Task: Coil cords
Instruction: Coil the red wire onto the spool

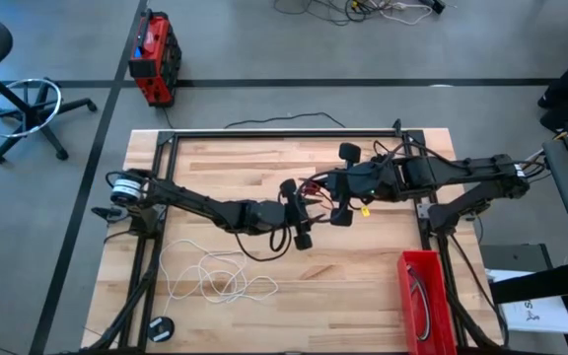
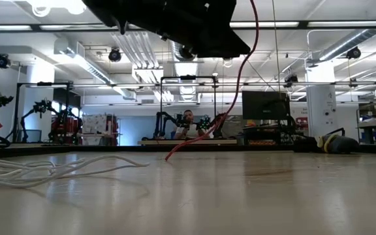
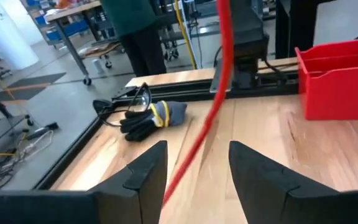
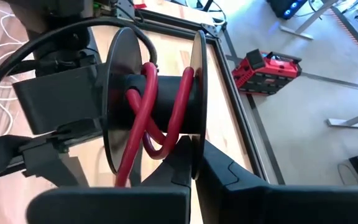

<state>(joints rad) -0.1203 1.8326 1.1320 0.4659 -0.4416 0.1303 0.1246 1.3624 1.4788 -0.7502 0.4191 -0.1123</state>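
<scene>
Both arms meet over the middle of the table. The right gripper holds a small spool with two thin round flanges; its fingers are closed on the edge of one flange. The red cord is wound in a few crossing turns round the dark core between the flanges, and one end runs off toward the other arm.

The left gripper sits just beside the spool in the high view, its fingers parted, with the red cord running down through the gap between them; I cannot tell whether it touches either finger. In the low view the red cord hangs from the grippers overhead in a slack curve and reaches the tabletop farther back.

The white cord lies in loose loops on the table near the left arm's side, well apart from the grippers. The arm's own thin black cable hangs in a curve just below the left gripper.

A red bin stands at the table's right edge with something thin and looped inside. A pair of dark gloves and safety glasses lie near a table corner in the left wrist view
</scene>
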